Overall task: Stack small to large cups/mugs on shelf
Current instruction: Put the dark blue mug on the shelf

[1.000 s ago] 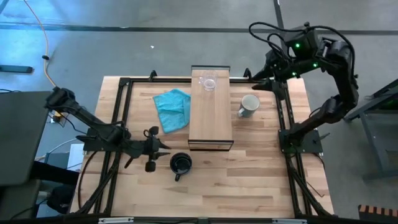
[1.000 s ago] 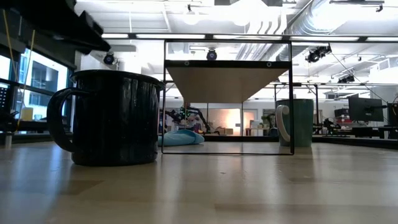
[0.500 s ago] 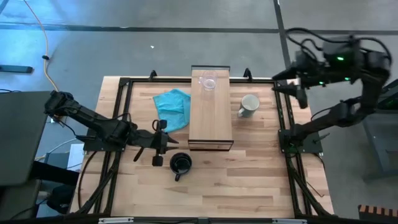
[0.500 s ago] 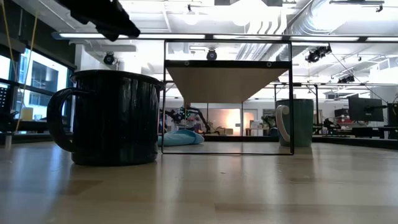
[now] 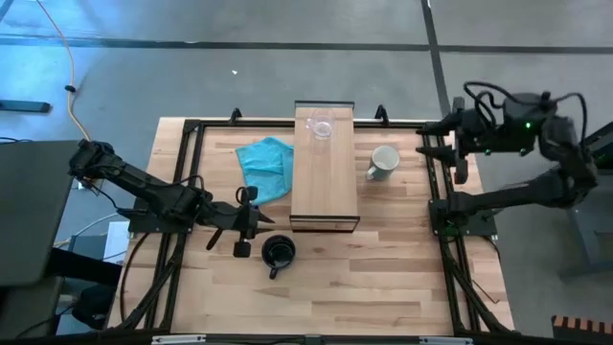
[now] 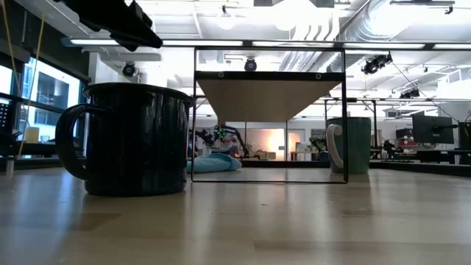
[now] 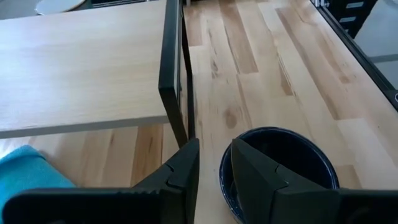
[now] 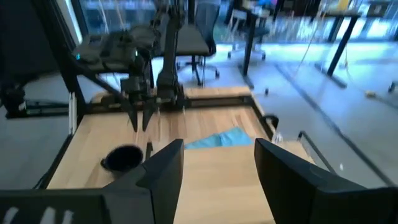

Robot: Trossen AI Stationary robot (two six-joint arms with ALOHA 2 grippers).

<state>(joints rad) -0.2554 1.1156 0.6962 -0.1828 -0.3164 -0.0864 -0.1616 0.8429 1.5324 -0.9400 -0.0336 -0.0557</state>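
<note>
The black mug [image 5: 279, 252] stands upright on the table near the shelf's near left corner, its handle toward the near edge. My left gripper [image 7: 214, 163] hovers just left of it and above its rim, as the low view shows; its fingers stand a narrow gap apart with nothing between them. The light-wood shelf [image 5: 325, 168] carries the clear glass cup [image 5: 322, 127] upright at its far end. The grey-green mug [image 5: 383, 161] stands on the table right of the shelf. My right gripper [image 5: 442, 146] is open and drawn back at the table's right edge.
A teal cloth [image 5: 266, 168] lies crumpled on the table left of the shelf. Black frame rails [image 5: 436, 182] run along the table's left, right and far sides. Bare tabletop [image 5: 364, 278] spreads along the near edge.
My right gripper has pulled back from beside the shelf's far end toward the table's right edge, still open. My left gripper has risen and shifted a little toward the shelf, then held still. The cups have not moved.
</note>
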